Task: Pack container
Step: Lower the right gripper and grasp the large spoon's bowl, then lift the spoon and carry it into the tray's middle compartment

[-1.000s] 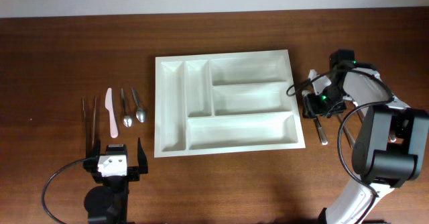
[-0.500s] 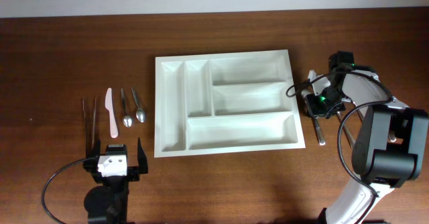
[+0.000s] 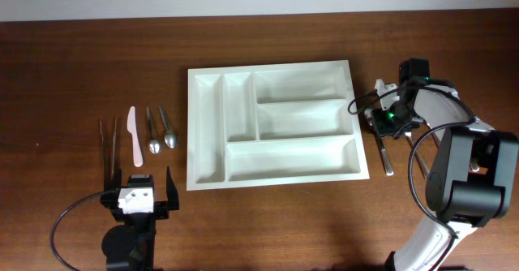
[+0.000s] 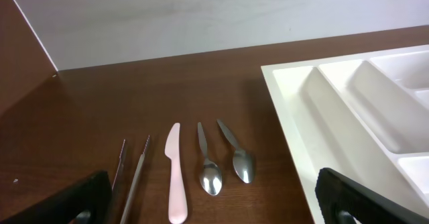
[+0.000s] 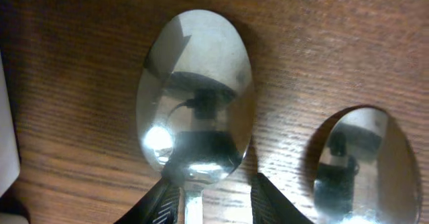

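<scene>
The container [image 3: 292, 161], a white five-compartment cutlery tray, lies mid-table with nothing in it; its left part shows in the left wrist view [image 4: 348, 103]. My right gripper [image 3: 383, 121] is low over the cutlery just right of the tray. In the right wrist view its fingers [image 5: 213, 200] straddle the neck of a steel spoon [image 5: 196, 83]: the left finger touches the handle, the right finger stands apart. A second spoon [image 5: 358, 163] lies beside it. My left gripper [image 3: 139, 191] is open and empty near the front left, in front of the left row of cutlery [image 4: 214, 207].
Left of the tray lie two thin steel pieces [image 3: 107, 137], a pink knife [image 3: 134, 137] and two spoons [image 3: 154, 145], [image 3: 169, 133]. Steel handles [image 3: 387, 159] stick out toward the front below my right gripper. The white wall edge runs along the back.
My right gripper has shifted slightly toward the back over the cutlery beside the tray. The left arm and the left cutlery have not moved.
</scene>
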